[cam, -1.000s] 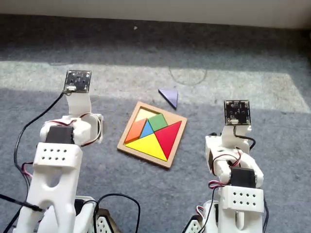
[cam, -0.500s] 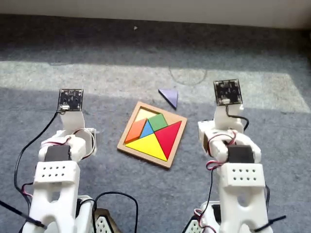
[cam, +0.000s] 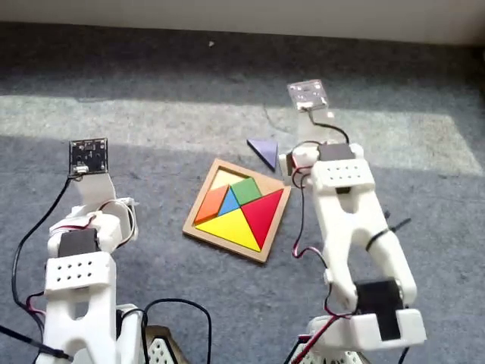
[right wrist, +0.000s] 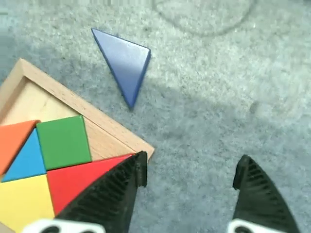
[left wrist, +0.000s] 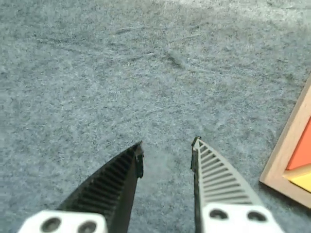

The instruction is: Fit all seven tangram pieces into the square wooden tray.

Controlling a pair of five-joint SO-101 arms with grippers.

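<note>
The square wooden tray (cam: 223,244) lies mid-carpet holding orange, blue, green, red and yellow pieces; bare wood (right wrist: 34,99) shows at its far corner. A purple-blue triangle (cam: 264,152) lies loose on the carpet just beyond that corner, also seen in the right wrist view (right wrist: 124,60). My right gripper (right wrist: 191,170) is open above the carpet by the tray's right corner, a short way from the triangle, holding nothing. My left gripper (left wrist: 167,148) is open over bare carpet left of the tray, whose edge (left wrist: 290,155) is in its view.
Grey carpet surrounds the tray. The right arm (cam: 345,205) stretches along the tray's right side. The left arm (cam: 83,227) stands well left of the tray. A pale wall base runs along the far edge.
The right arm has swung forward and leftward, from beside the tray to near the purple triangle. The left arm has drawn back and to the left.
</note>
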